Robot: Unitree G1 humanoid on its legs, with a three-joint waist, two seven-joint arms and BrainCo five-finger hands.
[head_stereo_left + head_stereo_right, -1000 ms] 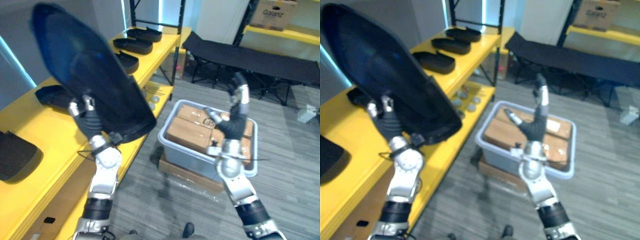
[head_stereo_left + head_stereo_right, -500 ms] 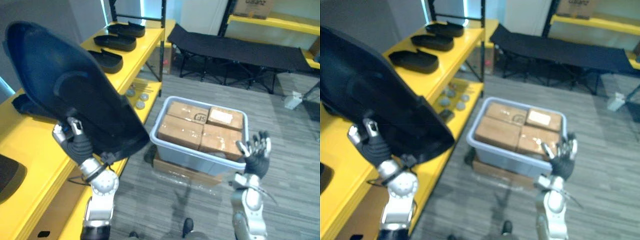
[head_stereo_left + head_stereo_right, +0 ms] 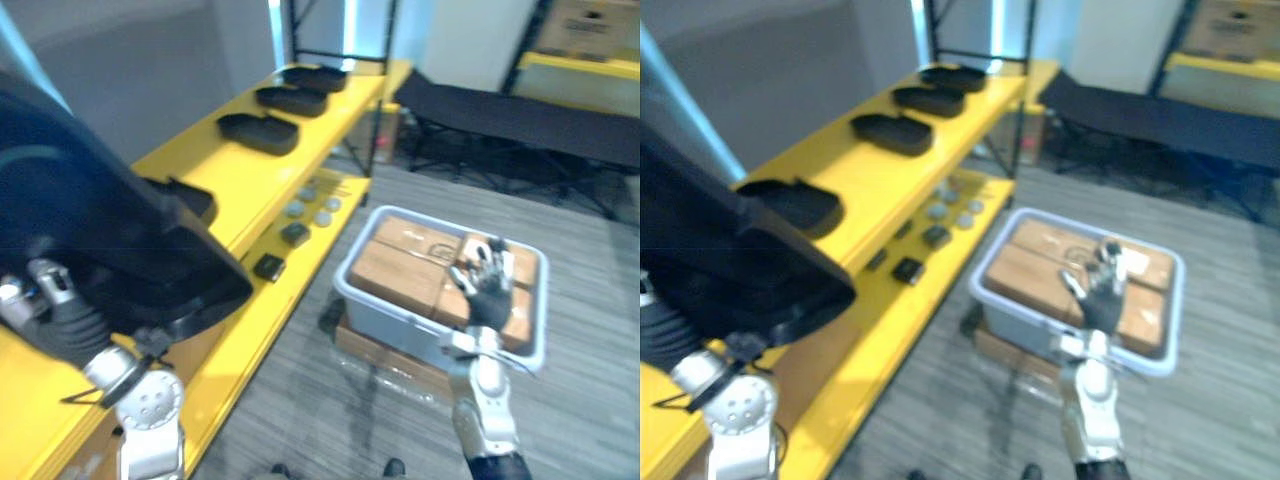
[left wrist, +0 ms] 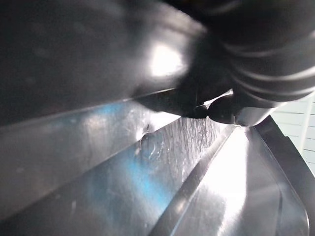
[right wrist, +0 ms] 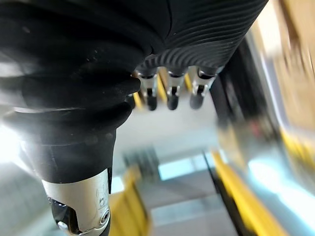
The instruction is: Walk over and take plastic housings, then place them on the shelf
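Left hand: high at the robot's left, clamped on the rim of a large black plastic housing, thumb on the near face, fingers behind. Housing held up and tilted, hollow side shown glossy in the left wrist view, partly over the near end of the yellow shelf.

Right hand: raised, fingers loosely apart and pointing up, empty; seen in front of the grey bin.

Grey bin: on a cardboard box beside the shelf, filled with brown cardboard boxes set side by side.

Shelf, top level: four further housings in a row, the nearest just past the held one, then one, one and the farthest.

Shelf, lower level: small dark parts and several round pieces, apart from one another.

Black folding cot: beyond the bin, along the far wall.
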